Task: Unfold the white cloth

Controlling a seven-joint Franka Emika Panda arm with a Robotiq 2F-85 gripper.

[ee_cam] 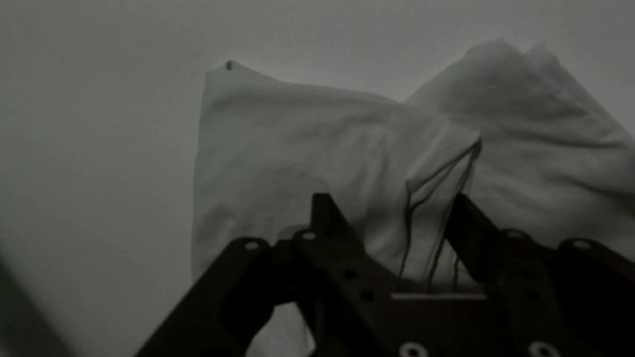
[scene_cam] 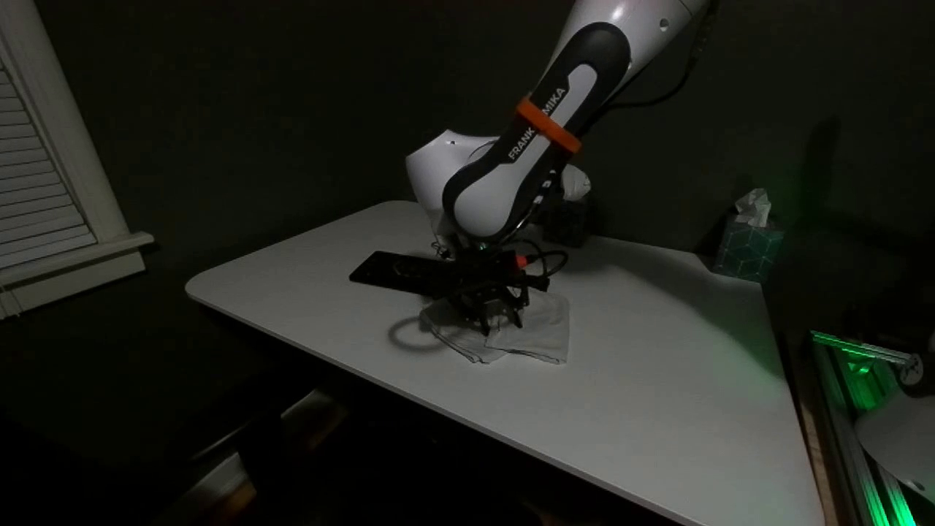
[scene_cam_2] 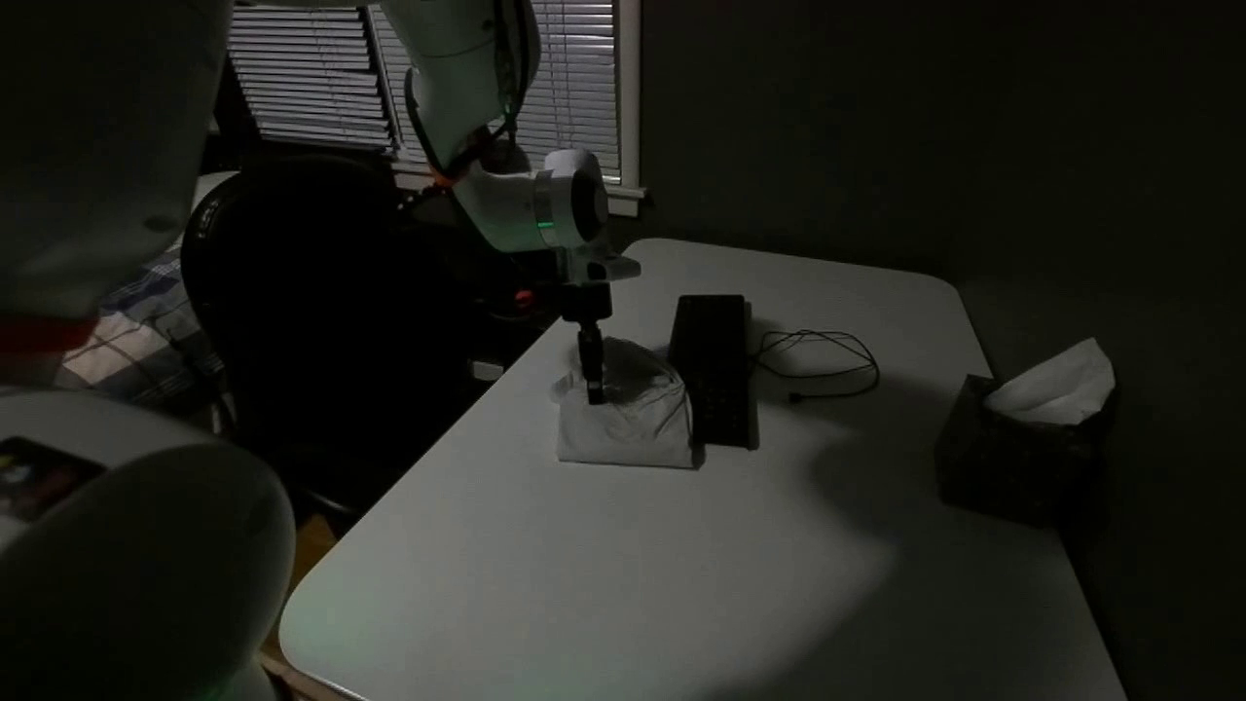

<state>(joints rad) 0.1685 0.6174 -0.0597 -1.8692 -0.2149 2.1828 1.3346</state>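
White casing with black panels covers the arm (scene_cam: 511,175), which in an exterior view slants down from the upper right to mid-frame, an orange band (scene_cam: 548,126) around it; there it bends and ends in a gripper (scene_cam: 502,328) pointing down over the white cloth (scene_cam: 537,332), just below the centre of the frame. In an exterior view the arm comes in from the top left, its last part hanging nearly upright. Seen from the wrist, the jaws rise from the bottom edge and stand wide apart, creased fabric showing between and beyond them — whether they touch it I cannot tell. One layer of the cloth overlaps another spreading to the right, and dark edge lines run by the jaw at right. Beneath lies a pale desk (scene_cam: 643,409) with rounded corners. On it, a long flat black bar (scene_cam_2: 711,370) sits just beside the cloth, a thin cable (scene_cam_2: 827,336) loops to the right of that, and a dark box (scene_cam_2: 998,467) with white tissue (scene_cam_2: 1056,385) stands at the right edge. The room is dim — dark walls (scene_cam_2: 876,127), slatted blinds (scene_cam_2: 311,83) at upper left, a black chair (scene_cam_2: 302,321) below them, a patterned tissue box (scene_cam: 749,248) at far right, a green glow (scene_cam: 862,369) at lower right.
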